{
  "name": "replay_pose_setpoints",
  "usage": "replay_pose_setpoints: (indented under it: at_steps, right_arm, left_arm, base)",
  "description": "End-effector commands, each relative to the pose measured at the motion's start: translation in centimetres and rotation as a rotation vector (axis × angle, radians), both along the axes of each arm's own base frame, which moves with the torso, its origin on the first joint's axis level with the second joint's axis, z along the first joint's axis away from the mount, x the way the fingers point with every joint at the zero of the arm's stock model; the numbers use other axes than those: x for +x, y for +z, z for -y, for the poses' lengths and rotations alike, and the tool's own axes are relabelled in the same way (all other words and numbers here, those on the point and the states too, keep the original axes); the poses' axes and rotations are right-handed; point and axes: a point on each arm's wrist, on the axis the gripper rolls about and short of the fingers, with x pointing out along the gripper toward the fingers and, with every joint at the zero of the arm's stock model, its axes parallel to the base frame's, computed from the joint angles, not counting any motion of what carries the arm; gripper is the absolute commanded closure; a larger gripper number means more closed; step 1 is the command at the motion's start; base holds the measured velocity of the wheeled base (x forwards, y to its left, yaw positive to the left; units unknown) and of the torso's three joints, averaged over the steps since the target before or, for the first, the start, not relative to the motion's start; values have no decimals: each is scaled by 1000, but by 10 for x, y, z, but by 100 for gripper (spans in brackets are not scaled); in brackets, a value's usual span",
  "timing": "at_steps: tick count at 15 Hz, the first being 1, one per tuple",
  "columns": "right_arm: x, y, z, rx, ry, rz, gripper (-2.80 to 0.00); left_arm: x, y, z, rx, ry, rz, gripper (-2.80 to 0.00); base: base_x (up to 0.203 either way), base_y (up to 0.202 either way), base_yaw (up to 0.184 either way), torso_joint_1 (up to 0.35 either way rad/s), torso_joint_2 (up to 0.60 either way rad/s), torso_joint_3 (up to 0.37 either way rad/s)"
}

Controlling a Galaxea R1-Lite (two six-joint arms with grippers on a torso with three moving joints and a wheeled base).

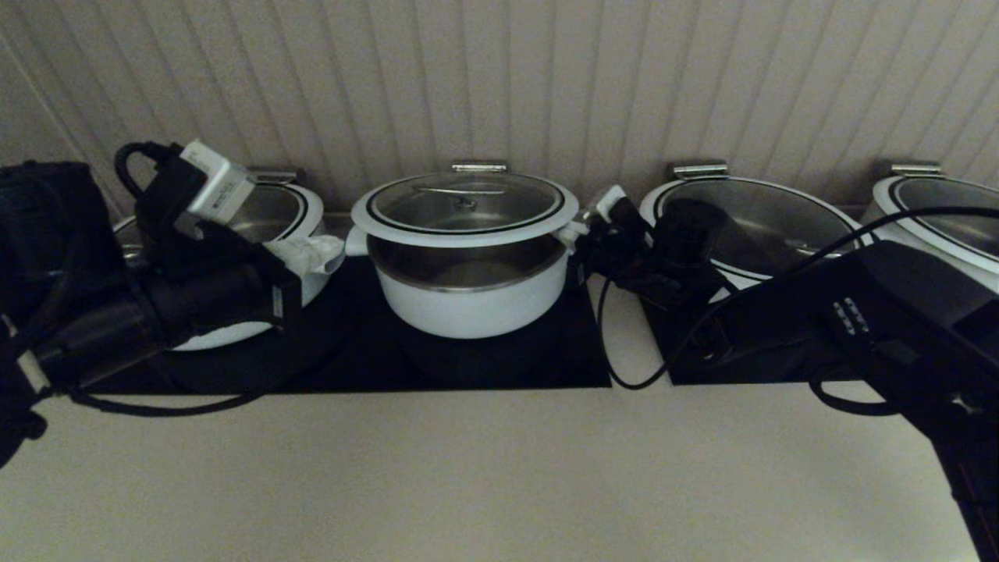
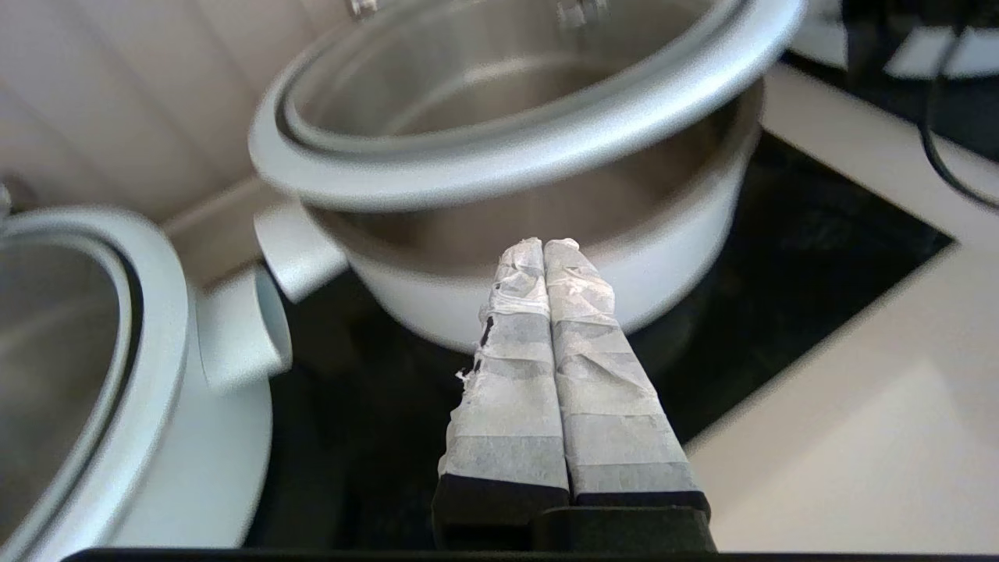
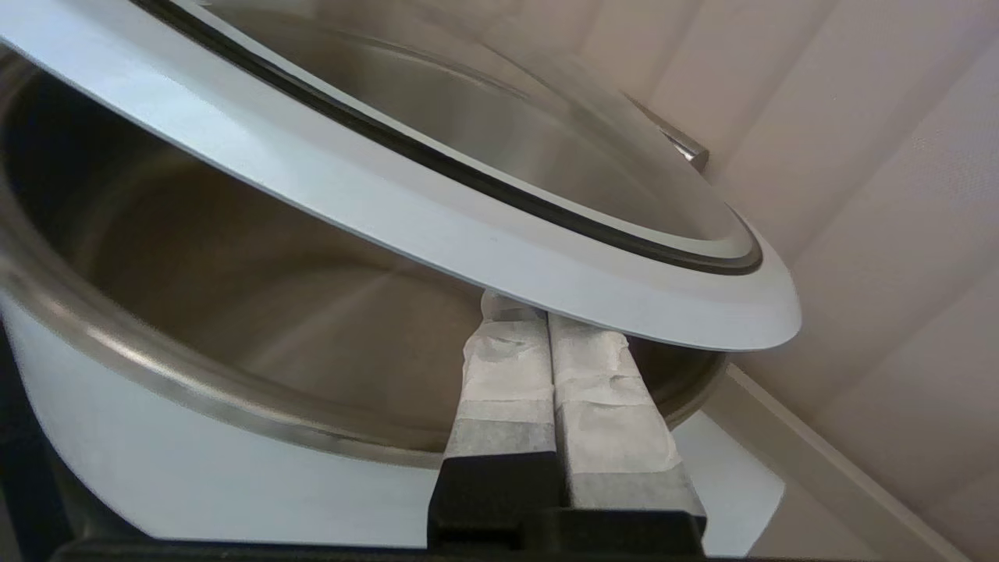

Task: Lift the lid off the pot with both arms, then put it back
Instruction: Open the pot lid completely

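My small, deep white pot with the steel inside sits on the black mat on the pale tabletop, and I place everything else by it. The round glass lid with the white rim, thin black ring and curved steel handle is raised above the pot's steel rim, with a clear gap showing the bare steel wall beneath it.

My right gripper is at the pot's right edge, over the steel rim. Its taped white fingers are pressed flat together with nothing between them, and their tips touch the underside of the lid's white rim, propping that edge.

My left gripper is on the pot's left side, near the short stub handle. Its taped fingers are also pressed together, gripping nothing. In the left wrist view the tips sit in front of the pot's white wall, below the lid's rim; I cannot tell whether they touch the pot.

A wider white pot stands just left of my pot. Another wide pot with a glass lid stands to its right, on a second black mat, and a further one is beyond that.
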Motion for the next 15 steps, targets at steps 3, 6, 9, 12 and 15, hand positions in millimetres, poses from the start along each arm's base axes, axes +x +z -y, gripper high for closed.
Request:
replay_pose_setpoints:
  at_steps: [3, 6, 9, 12, 15]
  right_arm:
    - [7, 16, -3, 10, 2, 30, 0]
    - [10, 19, -4, 9, 2, 29, 0]
    - [9, 20, -5, 10, 3, 30, 0]
    - [8, 22, -4, 12, 2, 36, 0]
    - [8, 24, -3, 14, 1, 39, 0]
  left_arm:
    - [-34, -13, -7, 6, 25, -19, 0]
    - [-43, -23, -9, 12, 25, -46, 0]
    - [-41, -29, -5, 14, 9, -70, 0]
    - [-28, -35, 5, 10, -20, -62, 0]
    - [-7, -42, 18, 10, 8, -30, 0]
  base:
    - [0, 0, 0, 0, 0, 0]
    - [0, 0, 0, 0, 0, 0]
    - [0, 0, 0, 0, 0, 0]
    - [0, 0, 0, 0, 0, 0]
    - [0, 0, 0, 0, 0, 0]
